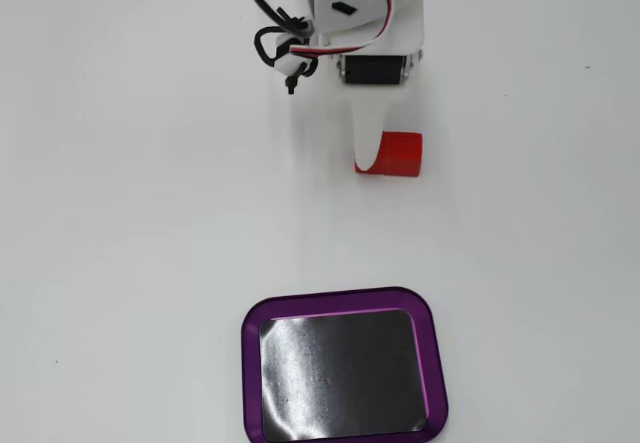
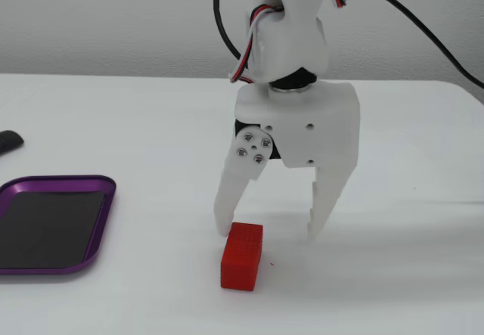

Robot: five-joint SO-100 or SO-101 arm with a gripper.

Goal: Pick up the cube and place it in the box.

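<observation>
The red cube (image 1: 400, 153) lies on the white table; it also shows in a fixed view (image 2: 242, 255) near the front. My gripper (image 2: 272, 225) is open and empty, with its fingertips down close to the table. Its left finger (image 2: 227, 210) stands right at the cube's far end, and I cannot tell if it touches. The cube is beside that finger, not between the two fingers. In a fixed view from above, the gripper (image 1: 369, 113) is at the top, with one white finger (image 1: 366, 143) overlapping the cube's left side. The purple-rimmed box (image 1: 431, 353) with a black bottom is empty; it also shows at the left (image 2: 102, 225).
A small dark object (image 2: 9, 141) lies at the left edge of the table. The arm's black and red-white cables (image 1: 275, 38) hang beside the gripper body. A grey wall stands behind the table.
</observation>
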